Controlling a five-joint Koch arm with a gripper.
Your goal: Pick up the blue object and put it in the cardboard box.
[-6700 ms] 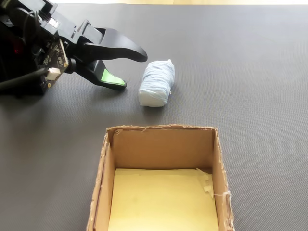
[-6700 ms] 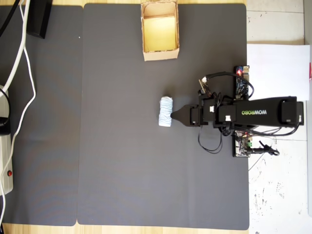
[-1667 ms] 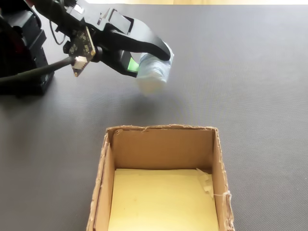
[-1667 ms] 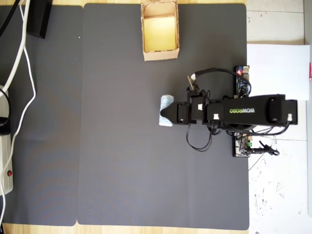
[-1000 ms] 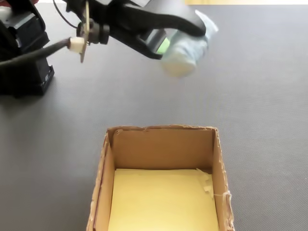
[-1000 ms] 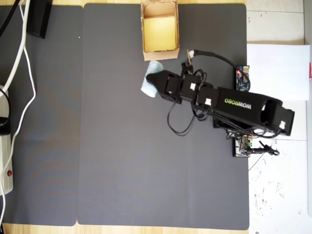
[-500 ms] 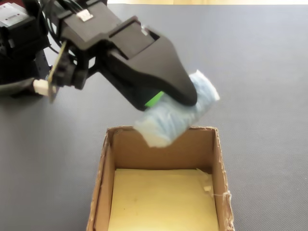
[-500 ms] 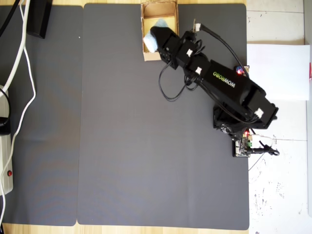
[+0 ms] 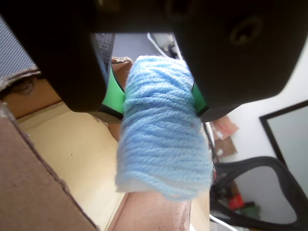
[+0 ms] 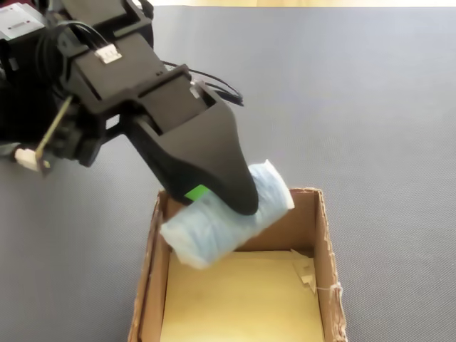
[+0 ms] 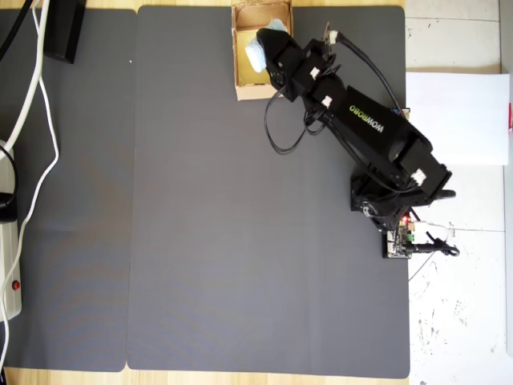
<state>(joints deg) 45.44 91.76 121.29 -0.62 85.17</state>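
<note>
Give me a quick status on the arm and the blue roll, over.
Gripper shut on the blue roll. Roll held above the cardboard box, over its far wall, not released. Box interior bare, nothing blocking the drop.

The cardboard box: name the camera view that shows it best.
The fixed view: the cardboard box fills the lower frame, yellowish floor open, with the blue roll held over its rim by the pincer. The overhead view shows it small at the mat's top edge; the wrist view catches several walls and some floor.
</note>
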